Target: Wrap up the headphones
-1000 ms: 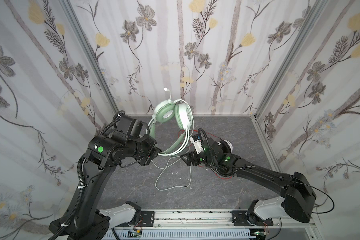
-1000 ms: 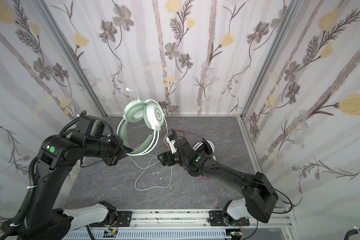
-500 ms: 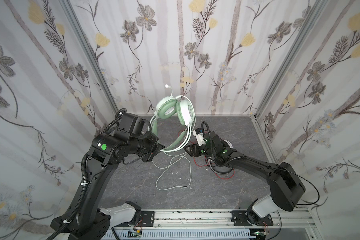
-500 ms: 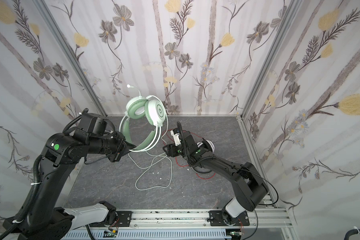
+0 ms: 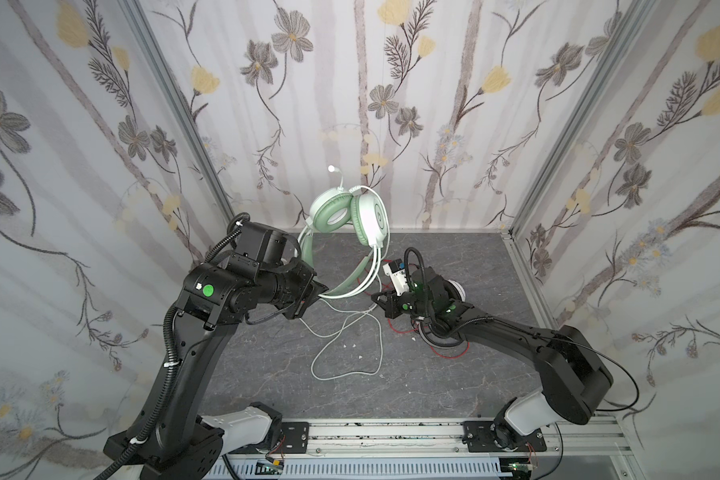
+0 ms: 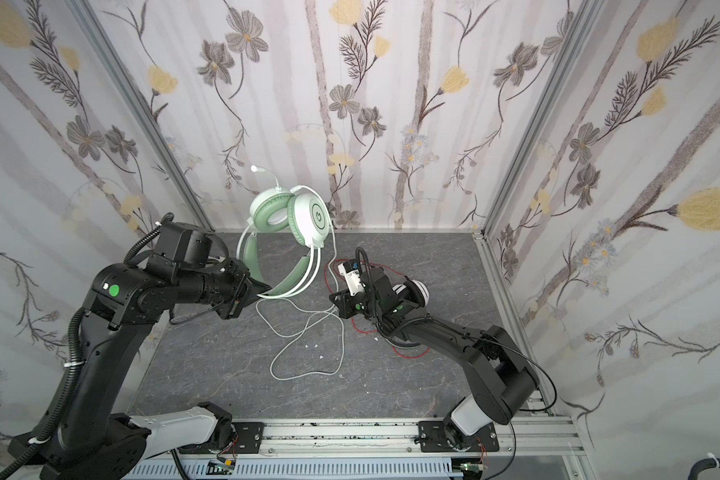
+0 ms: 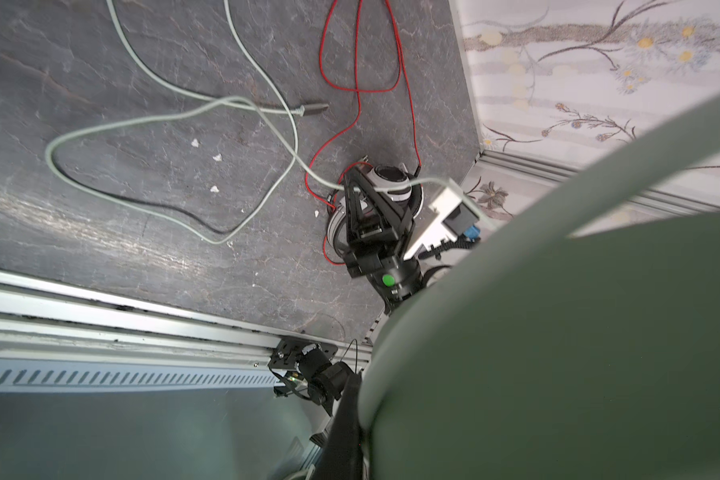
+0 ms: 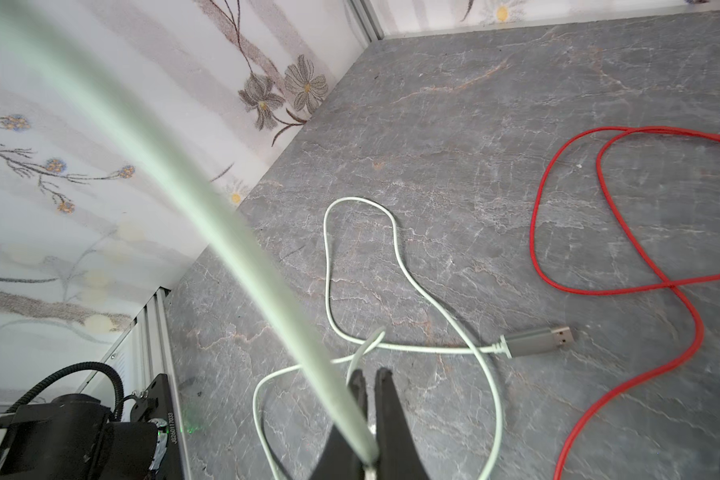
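**A:** Where is the green headset (image 5: 368, 216)?

**B:** It is up off the counter (image 5: 267, 374), just left of the middle and toward the far wall. Both top views show it with the ear cups uppermost and the headband curving down to the left.

**A:** What holds it there?

**B:** The left fingers (image 5: 316, 289) are clamped on the lowest part of the headband. In the left wrist view the band fills the lower right of the frame, and a dark finger shows against its edge.

**A:** And the right fingers (image 8: 391, 419)?

**B:** They are pinched together on the green cable (image 8: 328, 266), just right of the headband. The right wrist view shows the cable running straight in between them.

**A:** Where does the rest of that cable go?

**B:** It lies in loose loops on the middle of the counter, spreading toward the near edge. Its plug (image 8: 533, 343) lies flat beside them.

**A:** What about the other headset?

**B:** The white-and-black headset (image 5: 458, 288) rests on the counter right of the middle, partly under the right arm. Its red cable (image 8: 674, 285) lies in loops around it. I cannot tell whether the red cable touches the green one.
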